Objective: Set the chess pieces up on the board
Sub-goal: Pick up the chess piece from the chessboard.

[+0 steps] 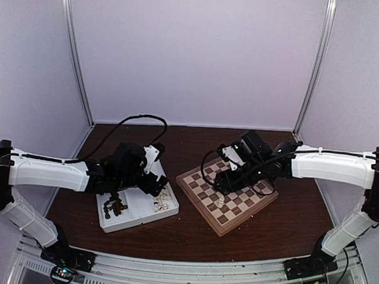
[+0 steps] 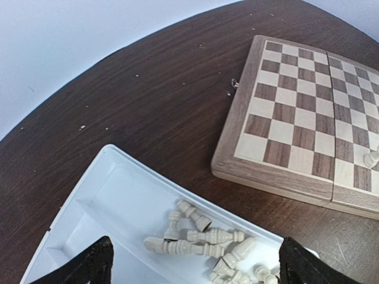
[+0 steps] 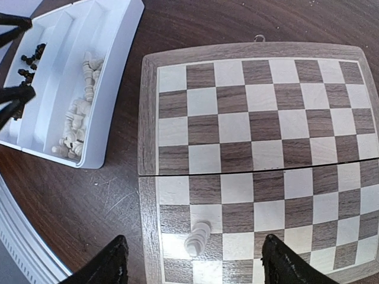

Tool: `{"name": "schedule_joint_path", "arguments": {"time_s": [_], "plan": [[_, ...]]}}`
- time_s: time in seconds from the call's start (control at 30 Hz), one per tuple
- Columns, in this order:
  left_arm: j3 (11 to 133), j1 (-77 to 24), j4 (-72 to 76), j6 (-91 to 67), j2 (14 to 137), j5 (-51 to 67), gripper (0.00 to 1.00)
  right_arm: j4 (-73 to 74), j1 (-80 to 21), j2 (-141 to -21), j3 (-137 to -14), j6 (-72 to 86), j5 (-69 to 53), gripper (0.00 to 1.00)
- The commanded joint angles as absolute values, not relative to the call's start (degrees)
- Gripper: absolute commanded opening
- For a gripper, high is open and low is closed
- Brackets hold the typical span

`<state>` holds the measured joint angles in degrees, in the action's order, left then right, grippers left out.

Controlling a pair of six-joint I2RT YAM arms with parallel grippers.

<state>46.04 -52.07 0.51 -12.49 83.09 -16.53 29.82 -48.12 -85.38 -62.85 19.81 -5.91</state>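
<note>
Where the chess pieces lie: most sit in a white tray [image 1: 107, 221], with dark ones [image 1: 116, 206] in its left compartment and cream ones [image 2: 204, 236] in its right. One lone cream piece [image 3: 197, 238] is on the board [image 3: 254, 118], close to the rim on the tray side.
State of left gripper [image 2: 198, 272]: released, its black fingers spread wide with nothing between them, hanging above the cream heap.
State of right gripper [image 3: 192, 266]: jaws apart and empty, hovering over the board. The lone cream piece is just ahead of the gap, about midway between the fingers and untouched.
Key relation: the left arm is the nearer one to the tray, and the heap lies directly below and slightly forward of its fingers. The longest pieces lie on their sides, their long axes running roughly from finger to finger, so a wrist turn looks needed to pinch one across its stem.
Posture of the lone piece: it looks upright from overhead; the wrist view fits this.
Materials: the pieces are turned wood with round heads and flared bases. The board is thick and matte, checkered cream and brown, with a pale rim and a centre seam. The tray is smooth moulded plastic, and the table [image 1: 286, 228] is dark wood grain.
Progress: barely begun, judging by the nearly bare board.
</note>
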Motion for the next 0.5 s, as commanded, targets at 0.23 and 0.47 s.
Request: {"name": "schedule_joint_path", "arguments": {"time_s": [0.23,0.47], "plan": [[41.8,-50.19,0.27,-14.11,76.31,-19.88,0.98,36.5,-51.14,-94.37,-68.44,16.61,-0.58,0.73],[42.42,-50.1,-2.79,-13.94,76.89,-23.98,0.98,37.17,-51.32,-97.22,-69.02,16.28,-0.31,0.66]]}}
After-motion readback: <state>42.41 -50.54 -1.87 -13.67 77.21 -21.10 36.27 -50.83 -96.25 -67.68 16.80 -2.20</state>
